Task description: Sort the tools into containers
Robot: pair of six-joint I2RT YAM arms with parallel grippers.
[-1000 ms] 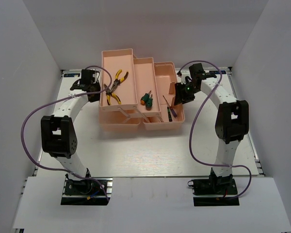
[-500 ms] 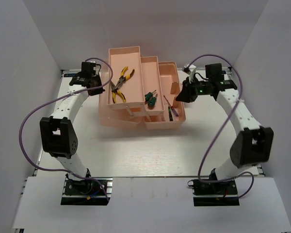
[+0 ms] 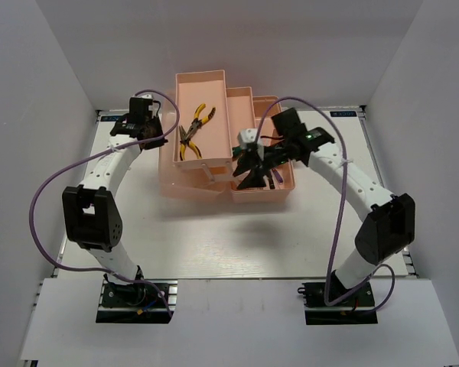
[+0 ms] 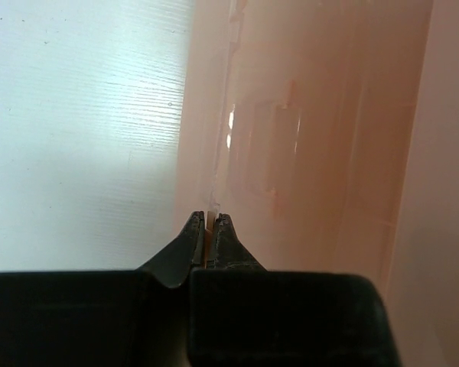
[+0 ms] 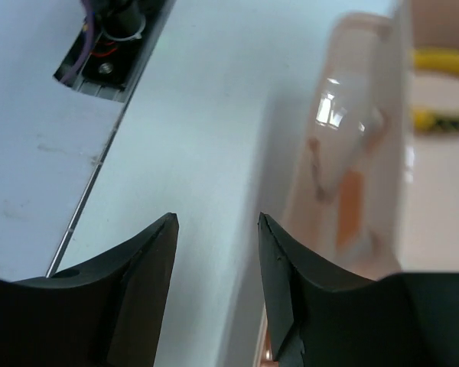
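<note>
The salmon-pink toolbox (image 3: 185,187) stands open at the back middle of the table. Two yellow-and-black pliers (image 3: 193,131) lie in its left tray compartment (image 3: 214,88); their handles also show in the right wrist view (image 5: 444,65). My left gripper (image 3: 159,130) is shut on the left rim of the toolbox's lower box, pinching it between the fingertips (image 4: 209,218). My right gripper (image 3: 246,170) is open and empty, hanging over the middle and right compartments. In its wrist view (image 5: 216,219) it looks at the table beside the toolbox wall (image 5: 352,176). The screwdrivers are partly hidden under it.
The white table (image 3: 237,229) runs in front of the toolbox. White walls close in the left, right and back sides. Purple cables (image 3: 38,206) loop beside both arms. An arm base (image 5: 111,30) shows at the top left of the right wrist view.
My right arm has swung left from beside the toolbox to above its middle compartments. The toolbox has shifted a little right and back with my left gripper.
</note>
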